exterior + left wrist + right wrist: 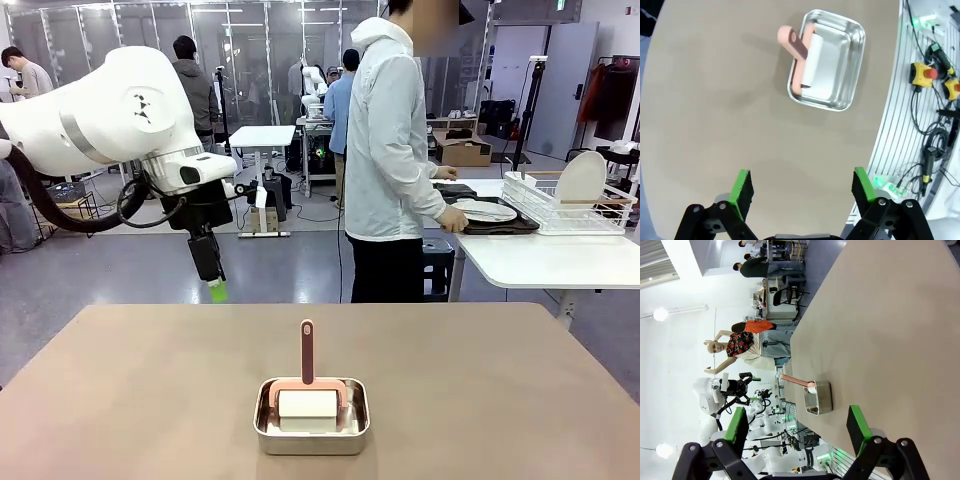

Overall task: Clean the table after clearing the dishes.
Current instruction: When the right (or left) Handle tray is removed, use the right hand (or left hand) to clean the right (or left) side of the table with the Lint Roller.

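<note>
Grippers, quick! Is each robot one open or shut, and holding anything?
Left black gripper with green pads: open, holding nothing.
Right black gripper with green pads: open, holding nothing.

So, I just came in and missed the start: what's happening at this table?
A person stands at the white side table gripping a dark tray that carries a white plate. On the tan table sits a steel pan with a pink-handled roller in it. The robot's left hand hovers open above that table, apart from the pan; the right hand is open too, holding nothing.
</note>
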You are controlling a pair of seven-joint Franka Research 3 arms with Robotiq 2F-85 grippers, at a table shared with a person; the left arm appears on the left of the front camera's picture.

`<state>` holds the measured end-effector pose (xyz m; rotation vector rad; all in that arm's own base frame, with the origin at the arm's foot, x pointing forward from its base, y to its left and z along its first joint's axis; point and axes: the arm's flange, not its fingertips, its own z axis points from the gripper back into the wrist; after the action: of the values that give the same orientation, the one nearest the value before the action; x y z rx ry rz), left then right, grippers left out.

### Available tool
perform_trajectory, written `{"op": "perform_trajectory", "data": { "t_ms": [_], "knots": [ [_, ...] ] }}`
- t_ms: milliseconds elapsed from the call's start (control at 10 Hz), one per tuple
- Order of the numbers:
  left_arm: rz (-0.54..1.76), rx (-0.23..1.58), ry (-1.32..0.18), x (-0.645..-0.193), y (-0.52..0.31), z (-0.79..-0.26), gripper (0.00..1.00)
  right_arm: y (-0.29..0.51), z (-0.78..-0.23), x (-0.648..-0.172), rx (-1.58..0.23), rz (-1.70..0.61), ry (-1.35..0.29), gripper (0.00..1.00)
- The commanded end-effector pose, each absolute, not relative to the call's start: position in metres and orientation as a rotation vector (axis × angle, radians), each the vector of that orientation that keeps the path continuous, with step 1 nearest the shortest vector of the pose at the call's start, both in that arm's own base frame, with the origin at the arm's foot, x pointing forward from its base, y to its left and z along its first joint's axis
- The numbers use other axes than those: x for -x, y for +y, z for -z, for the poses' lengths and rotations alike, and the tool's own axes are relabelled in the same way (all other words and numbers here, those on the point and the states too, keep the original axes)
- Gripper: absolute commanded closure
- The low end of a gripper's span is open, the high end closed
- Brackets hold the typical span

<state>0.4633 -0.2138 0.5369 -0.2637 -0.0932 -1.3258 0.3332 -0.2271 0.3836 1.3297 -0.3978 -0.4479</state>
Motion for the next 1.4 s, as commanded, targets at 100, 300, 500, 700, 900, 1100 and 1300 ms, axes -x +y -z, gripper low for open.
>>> {"op": "perform_trajectory", "data": {
  "t_ms": [100,300,500,700,900,1100,1300],
  "knots": [
    [1.409,0.261,-0.028,-0.492,-0.249,-0.502,0.0,-0.226,-0.386,-0.332,-1.337,0.444,-0.399,0.0],
    [1.44,0.189,0.024,-0.503,-0.287,-0.48,0.0,-0.226,-0.386,-0.332,-1.337,0.444,-0.399,0.0],
    [1.457,0.174,0.04,-0.508,-0.315,-0.466,0.0,-0.226,-0.386,-0.332,-1.337,0.444,-0.399,0.0],
    [1.449,0.137,0.088,-0.513,-0.333,-0.452,0.0,-0.226,-0.386,-0.332,-1.337,0.444,-0.399,0.0],
    [1.472,0.113,0.089,-0.516,-0.349,-0.453,0.0,-0.226,-0.386,-0.332,-1.337,0.444,-0.399,0.0],
    [1.496,0.114,0.077,-0.519,-0.363,-0.455,0.0,-0.226,-0.386,-0.332,-1.337,0.444,-0.399,0.0],
    [1.527,0.123,0.098,-0.521,-0.375,-0.454,0.0,-0.226,-0.386,-0.332,-1.337,0.444,-0.399,0.0]
  ]
}}
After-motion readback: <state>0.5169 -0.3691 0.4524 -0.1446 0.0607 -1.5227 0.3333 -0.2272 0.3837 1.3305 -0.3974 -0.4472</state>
